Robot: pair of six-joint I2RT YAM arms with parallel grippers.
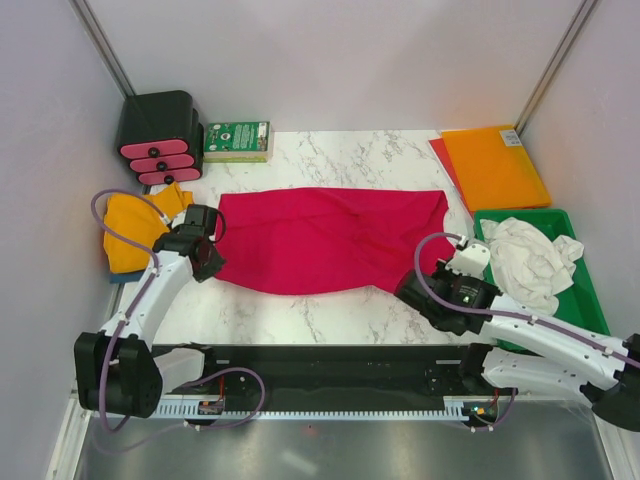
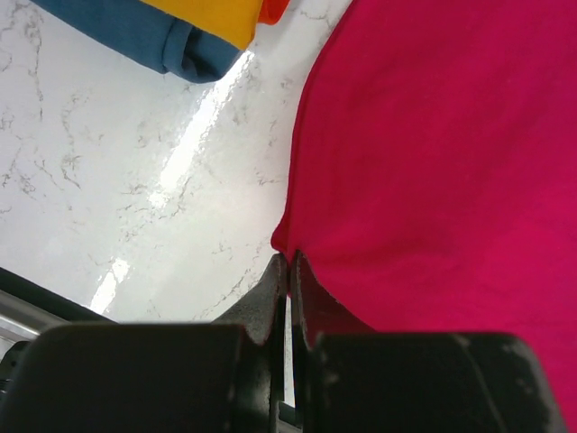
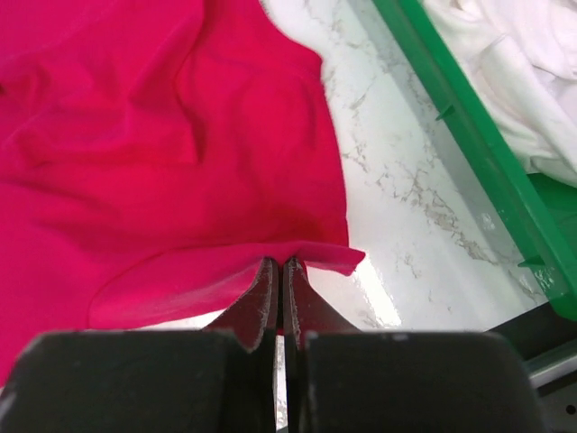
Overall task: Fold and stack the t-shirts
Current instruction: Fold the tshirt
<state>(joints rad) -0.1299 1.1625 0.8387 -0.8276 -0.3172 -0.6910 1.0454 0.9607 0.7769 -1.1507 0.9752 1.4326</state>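
— What step is this?
— Folding the red shirt, spread mid-frame. The left gripper and right gripper both clamp its near edge. Next, probably: lift together, carry it over evenly.

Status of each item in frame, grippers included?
red t-shirt: spread out, near edge pinched at both ends
left gripper: shut on red t-shirt
right gripper: shut on red t-shirt
yellow t-shirt: lying atop blue t-shirt
white t-shirt: crumpled in green tray

At centre the spread t-shirt, stacked t-shirts left, tray right
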